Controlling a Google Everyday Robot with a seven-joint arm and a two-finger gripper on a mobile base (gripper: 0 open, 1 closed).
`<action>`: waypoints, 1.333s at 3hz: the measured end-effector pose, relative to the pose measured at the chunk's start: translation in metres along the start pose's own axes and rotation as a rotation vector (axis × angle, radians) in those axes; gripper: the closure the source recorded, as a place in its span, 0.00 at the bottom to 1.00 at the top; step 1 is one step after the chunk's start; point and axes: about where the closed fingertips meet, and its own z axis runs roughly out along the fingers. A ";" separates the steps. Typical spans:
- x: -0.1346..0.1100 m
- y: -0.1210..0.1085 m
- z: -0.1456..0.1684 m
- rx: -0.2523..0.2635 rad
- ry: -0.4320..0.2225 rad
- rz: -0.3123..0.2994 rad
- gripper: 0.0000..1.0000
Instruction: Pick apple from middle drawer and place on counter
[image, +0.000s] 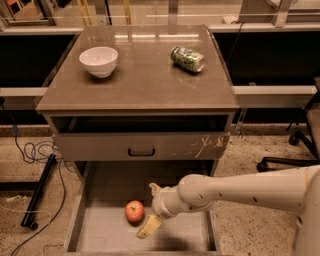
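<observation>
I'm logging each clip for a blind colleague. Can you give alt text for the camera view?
The robot's open gripper is inside the pulled-out middle drawer, its fingers spread just to the right of a red apple lying on the drawer floor. On the counter above, a white bowl sits at left and a green can lies on its side at right.
</observation>
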 end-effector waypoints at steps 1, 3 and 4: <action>-0.001 0.003 0.033 -0.061 -0.029 -0.001 0.00; -0.016 0.014 0.063 -0.108 -0.153 -0.017 0.00; -0.016 0.015 0.071 -0.088 -0.173 -0.051 0.00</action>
